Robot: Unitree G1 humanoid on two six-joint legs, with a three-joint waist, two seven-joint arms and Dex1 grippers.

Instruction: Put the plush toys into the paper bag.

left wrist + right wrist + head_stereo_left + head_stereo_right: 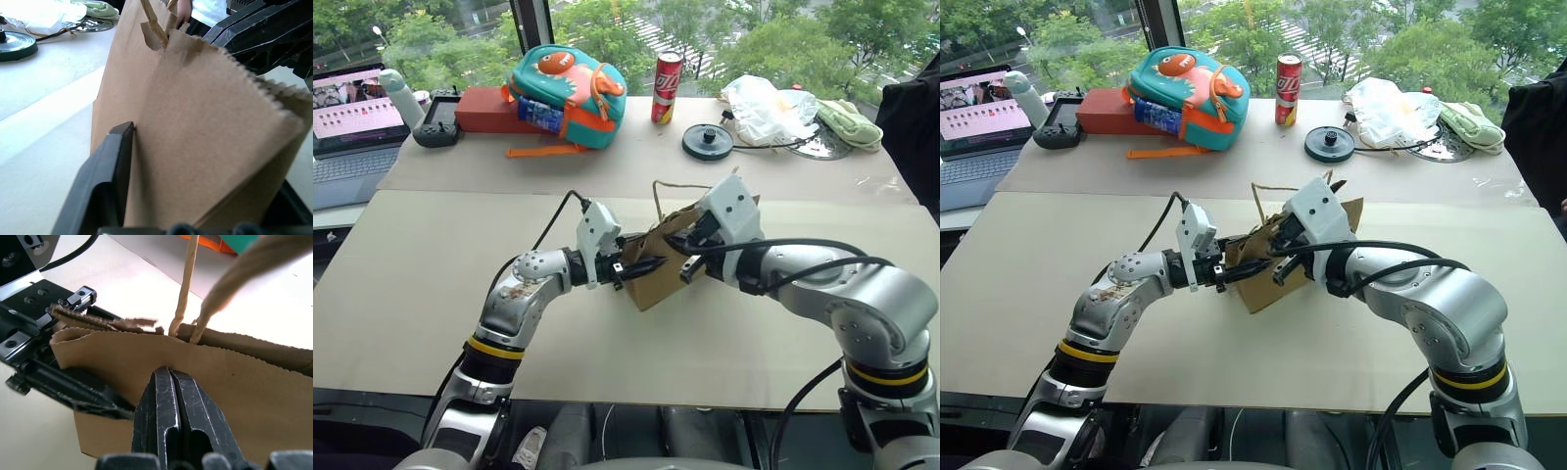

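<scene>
Paper bag (658, 266) flat, standing on table (440, 294): right fingers (168, 396) shut in front of its wall, left fingers (115, 161) straddle it half-closed. Opposing pulls could tear the paper.

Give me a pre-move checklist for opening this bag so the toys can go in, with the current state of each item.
1. Right tool clamped on the paper bag's rim: not ok, fingers pressed together outside the bag, below the paper edge.
2. Left tool gripping the bag's other side: cannot tell, one finger lies flat against the paper, grip unconfirmed.
3. Bag mouth spread wide: not ok, the rim layers sit close together.
4. Cord handles free of the tools: ok.
5. Plush toys located: cannot tell.
6. Tabletop around the bag free of clutter: ok.
</scene>
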